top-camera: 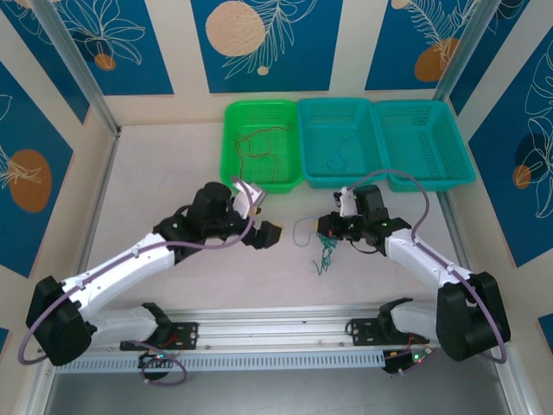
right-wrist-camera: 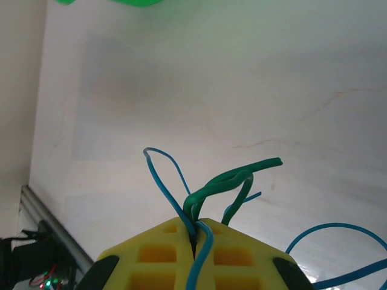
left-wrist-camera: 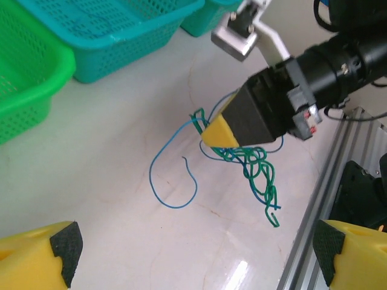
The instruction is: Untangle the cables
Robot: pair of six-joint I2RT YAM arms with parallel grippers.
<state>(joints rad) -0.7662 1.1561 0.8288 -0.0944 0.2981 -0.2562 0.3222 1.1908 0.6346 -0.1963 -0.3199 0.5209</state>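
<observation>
- My left claw (top-camera: pixel 264 233) is spread wide with nothing between its fingers, hovering near the middle of the table (top-camera: pixel 164 173).
- My right claw (left-wrist-camera: pixel 216 134) is pressed together, pinching a green cable (left-wrist-camera: pixel 259 172) and a blue cable (left-wrist-camera: pixel 171 181) where they tangle.
- Both cables trail from that claw onto the table's middle.
- A red-brown cable (top-camera: pixel 262 149) lies in the green basket (top-camera: pixel 227 147) at the far edge.
- Another thin cable (top-camera: pixel 341 157) lies in the middle basket (top-camera: pixel 346 182).
</observation>
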